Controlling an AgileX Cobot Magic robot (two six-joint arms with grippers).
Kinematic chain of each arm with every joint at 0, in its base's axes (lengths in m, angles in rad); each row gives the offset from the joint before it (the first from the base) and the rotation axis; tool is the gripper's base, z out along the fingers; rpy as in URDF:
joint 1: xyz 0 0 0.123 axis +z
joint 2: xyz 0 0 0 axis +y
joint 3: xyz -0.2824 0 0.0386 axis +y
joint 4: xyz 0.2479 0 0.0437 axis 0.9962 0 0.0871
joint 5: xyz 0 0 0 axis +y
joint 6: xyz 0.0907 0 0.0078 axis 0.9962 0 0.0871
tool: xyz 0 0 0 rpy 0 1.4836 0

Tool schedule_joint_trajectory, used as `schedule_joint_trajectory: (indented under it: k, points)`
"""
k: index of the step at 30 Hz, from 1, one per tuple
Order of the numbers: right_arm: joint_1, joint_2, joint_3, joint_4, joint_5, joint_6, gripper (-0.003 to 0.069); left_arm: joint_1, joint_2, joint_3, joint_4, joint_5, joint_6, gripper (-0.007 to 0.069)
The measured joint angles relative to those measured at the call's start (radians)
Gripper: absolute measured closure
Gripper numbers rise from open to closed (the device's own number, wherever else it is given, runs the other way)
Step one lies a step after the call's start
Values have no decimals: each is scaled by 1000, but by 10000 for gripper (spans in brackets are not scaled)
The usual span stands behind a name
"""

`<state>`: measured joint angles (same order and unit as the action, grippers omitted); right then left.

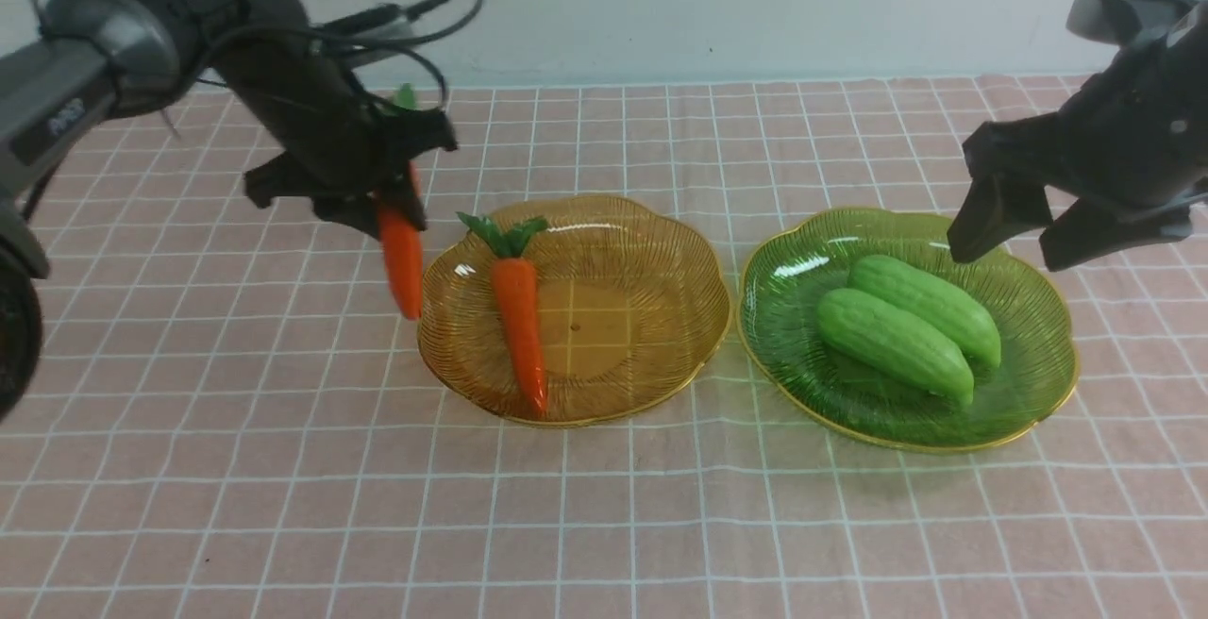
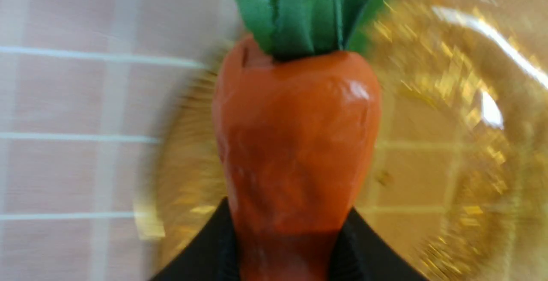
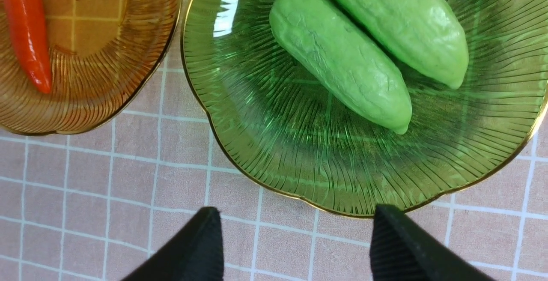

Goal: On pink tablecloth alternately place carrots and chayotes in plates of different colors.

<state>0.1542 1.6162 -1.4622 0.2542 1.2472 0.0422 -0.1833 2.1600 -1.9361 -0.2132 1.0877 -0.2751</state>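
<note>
Left end effector (image 1: 382, 209) grips a glossy orange carrot (image 1: 403, 265) with green leaves.

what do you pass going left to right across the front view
glossy orange toy carrot held by the left gripper → amber-yellow ribbed plastic plate → green ribbed plastic plate → black right gripper

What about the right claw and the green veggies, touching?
Apart. The right wrist view shows the rim of the green plate lying between the open right gripper and the chayotes.
</note>
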Motion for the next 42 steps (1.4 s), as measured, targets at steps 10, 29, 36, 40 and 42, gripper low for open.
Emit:
schedule_joint_trajectory:
  k: [10, 29, 36, 40, 42]
  points:
    - [0, -109, 0, -54, 1, 0, 492, -195, 55, 0, 77, -97, 5, 230]
    - [0, -1102, 611, -225, -223, -18, 612, -202, 18, 0, 116, -76, 35, 100]
    - [0, -1365, 1075, -140, -831, -62, 612, -202, 18, 0, 123, -19, 39, 221]
    - [0, -1365, 1121, -185, -857, -75, 612, -202, 18, 0, 172, 60, 76, 468]
    - [0, -1365, 1129, -195, -852, -75, 612, -202, 18, 0, 203, 78, 107, 578]
